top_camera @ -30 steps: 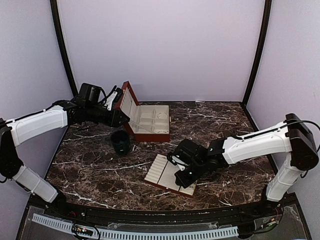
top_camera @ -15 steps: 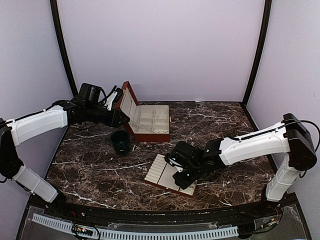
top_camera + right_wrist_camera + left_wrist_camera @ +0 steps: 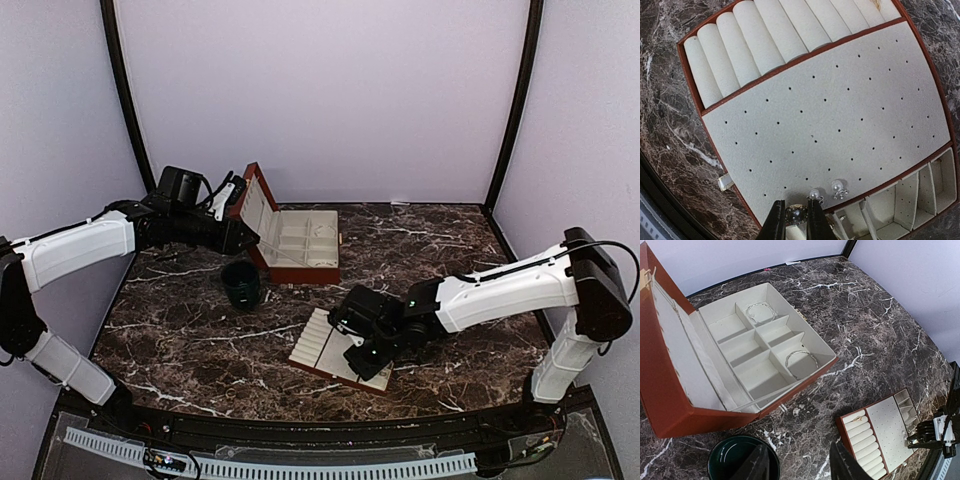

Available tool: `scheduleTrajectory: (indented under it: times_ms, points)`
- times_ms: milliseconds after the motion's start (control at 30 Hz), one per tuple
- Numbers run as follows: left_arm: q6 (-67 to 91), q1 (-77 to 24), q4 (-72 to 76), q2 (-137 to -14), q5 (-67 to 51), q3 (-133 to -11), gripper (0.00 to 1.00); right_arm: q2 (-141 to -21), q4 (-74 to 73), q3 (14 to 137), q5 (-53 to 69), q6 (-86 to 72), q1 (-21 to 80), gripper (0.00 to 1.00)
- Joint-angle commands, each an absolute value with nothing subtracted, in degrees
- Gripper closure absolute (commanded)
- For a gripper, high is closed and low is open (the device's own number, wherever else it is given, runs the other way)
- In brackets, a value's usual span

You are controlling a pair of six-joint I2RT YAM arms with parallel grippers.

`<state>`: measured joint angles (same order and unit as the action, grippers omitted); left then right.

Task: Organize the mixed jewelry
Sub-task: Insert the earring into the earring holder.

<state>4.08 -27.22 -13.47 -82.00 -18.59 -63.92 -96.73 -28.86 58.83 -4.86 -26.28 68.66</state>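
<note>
My right gripper (image 3: 796,221) is shut on a small dark round stud (image 3: 796,214), held low over the near edge of the flat cream tray's dotted pad (image 3: 840,100). Two pearl studs (image 3: 814,194) (image 3: 838,187) sit in the pad right beside it. A thin ring (image 3: 858,418) lies on the tray's top roll. Two pale bangles (image 3: 761,313) (image 3: 801,360) lie in compartments of the open red-brown box (image 3: 670,405). Up by the box lid, my left gripper (image 3: 800,467) hangs open and holds nothing. In the top view the right gripper (image 3: 362,345) is over the tray (image 3: 322,345).
A dark green cup (image 3: 241,283) stands in front of the box (image 3: 300,268), and its rim (image 3: 715,455) shows under my left finger. A small pale piece (image 3: 796,411) lies on the marble by the box's front corner. Purple walls close in the table.
My right gripper has stayed in place over the tray with the stud still in it. The left arm has not moved.
</note>
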Motion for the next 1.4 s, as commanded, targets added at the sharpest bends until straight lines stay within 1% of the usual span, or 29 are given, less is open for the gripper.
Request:
scheduleTrajectory:
  times_ms: [0, 233, 433, 600, 867, 1000, 1200, 1367]
  points:
    - [3.53, -27.17, -13.97, -80.86, -19.25, -63.69, 0.57, -100.00, -33.04, 60.65, -3.86, -31.13, 70.31, 1.00]
    - [3.71, -27.20, -13.89, -80.71, -19.51, -63.65, 0.57, -99.90, -34.76, 60.37, -4.75, -38.42, 70.31, 0.99]
    - [3.61, -27.15, -13.97, -80.38, -19.16, -63.49, 0.57, -98.98, -33.74, 58.91, -4.72, -40.05, 70.31, 0.97]
    - [3.65, -27.16, -13.93, -80.33, -19.09, -63.46, 0.57, -98.86, -35.25, 59.32, -7.12, -40.61, 70.25, 0.95]
    - [3.73, -27.16, -13.97, -80.33, -19.42, -63.47, 0.57, -97.39, -36.26, 60.36, -8.94, -40.75, 70.20, 0.81]
    - [3.75, -27.17, -13.90, -80.43, -19.51, -63.47, 0.56, -96.89, -36.73, 60.88, -9.76, -40.67, 70.24, 0.73]
    - [3.78, -27.16, -13.84, -80.42, -19.56, -63.45, 0.56, -95.55, -36.94, 61.88, -10.70, -40.90, 69.49, 0.66]
    - [3.79, -27.20, -13.89, -80.43, -19.58, -63.37, 0.56, -94.12, -35.67, 62.89, -8.54, -39.20, 69.17, 0.57]
